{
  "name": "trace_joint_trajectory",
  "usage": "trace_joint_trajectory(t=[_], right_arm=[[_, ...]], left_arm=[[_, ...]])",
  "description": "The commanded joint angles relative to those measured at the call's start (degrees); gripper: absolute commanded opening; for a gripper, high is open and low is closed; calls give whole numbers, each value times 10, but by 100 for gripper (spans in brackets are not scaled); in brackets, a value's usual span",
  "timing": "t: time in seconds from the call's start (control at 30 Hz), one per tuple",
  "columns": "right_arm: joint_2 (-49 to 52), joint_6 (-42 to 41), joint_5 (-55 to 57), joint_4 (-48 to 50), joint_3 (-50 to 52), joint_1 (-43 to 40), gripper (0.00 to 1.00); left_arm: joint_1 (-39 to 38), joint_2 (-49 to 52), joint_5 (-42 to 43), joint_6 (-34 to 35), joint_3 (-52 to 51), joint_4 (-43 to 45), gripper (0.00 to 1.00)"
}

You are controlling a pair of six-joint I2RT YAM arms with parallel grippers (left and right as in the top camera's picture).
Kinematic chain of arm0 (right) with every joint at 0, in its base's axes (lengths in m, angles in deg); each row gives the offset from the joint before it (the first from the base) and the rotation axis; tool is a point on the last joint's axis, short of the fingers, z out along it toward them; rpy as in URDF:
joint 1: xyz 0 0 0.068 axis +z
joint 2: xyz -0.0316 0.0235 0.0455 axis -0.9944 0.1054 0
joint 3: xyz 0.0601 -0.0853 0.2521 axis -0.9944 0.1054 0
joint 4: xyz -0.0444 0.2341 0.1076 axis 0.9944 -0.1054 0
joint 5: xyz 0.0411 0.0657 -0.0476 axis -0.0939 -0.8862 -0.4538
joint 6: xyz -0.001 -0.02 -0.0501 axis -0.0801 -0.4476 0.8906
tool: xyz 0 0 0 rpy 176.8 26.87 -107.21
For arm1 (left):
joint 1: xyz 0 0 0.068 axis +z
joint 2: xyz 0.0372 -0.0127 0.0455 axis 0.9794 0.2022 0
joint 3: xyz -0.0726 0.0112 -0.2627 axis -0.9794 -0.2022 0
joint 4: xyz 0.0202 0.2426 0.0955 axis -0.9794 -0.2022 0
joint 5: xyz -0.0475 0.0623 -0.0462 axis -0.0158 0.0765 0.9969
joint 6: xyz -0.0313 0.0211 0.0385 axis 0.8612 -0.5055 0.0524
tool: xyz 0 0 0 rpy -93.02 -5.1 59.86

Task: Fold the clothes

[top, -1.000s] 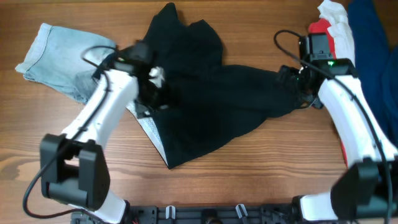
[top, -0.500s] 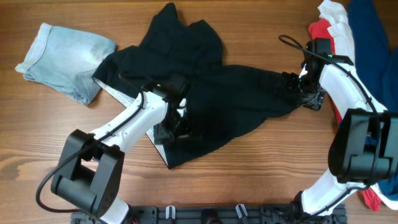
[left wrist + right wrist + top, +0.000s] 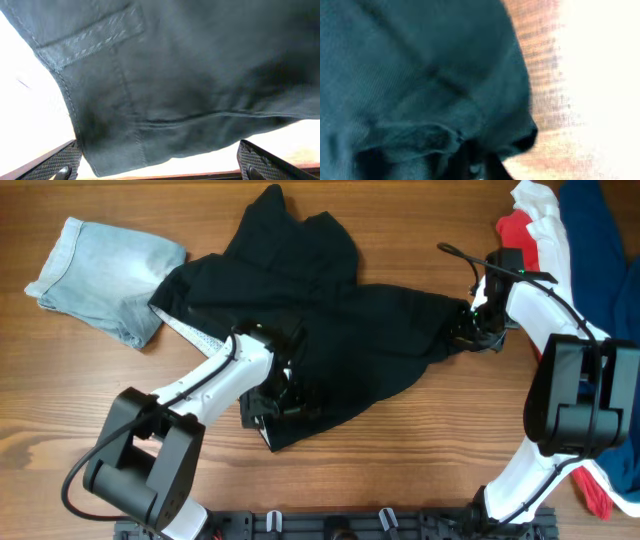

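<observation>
Black shorts (image 3: 340, 330) sprawl across the centre of a wooden table (image 3: 400, 470), with light-blue denim shorts (image 3: 100, 275) at 10 o'clock. The left gripper (image 3: 275, 400), fingers spread, sits on the black shorts' 7 o'clock edge. At their 3 o'clock end, the right gripper pinches the edge.

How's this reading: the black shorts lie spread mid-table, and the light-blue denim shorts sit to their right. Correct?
Not quite. The light-blue denim shorts sit to the left of the black shorts, not the right, as the overhead view shows. The black shorts do lie spread mid-table.
</observation>
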Motion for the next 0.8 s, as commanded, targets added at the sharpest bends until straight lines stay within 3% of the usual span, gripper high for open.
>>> trace_joint_trajectory(t=[0.0, 0.17, 0.27, 0.77], right_arm=[[13, -82, 100, -63, -1, 0, 4], [2, -202, 237, -172, -1, 0, 4], [-19, -234, 269, -212, 0, 0, 4], [-233, -198, 245, -281, 26, 0, 4]], left_arm=[[-3, 3, -10, 10, -27, -1, 100], [-3, 3, -20, 10, -50, -7, 100], [-3, 3, -27, 10, -65, -16, 100], [0, 3, -49, 10, -88, -31, 100]])
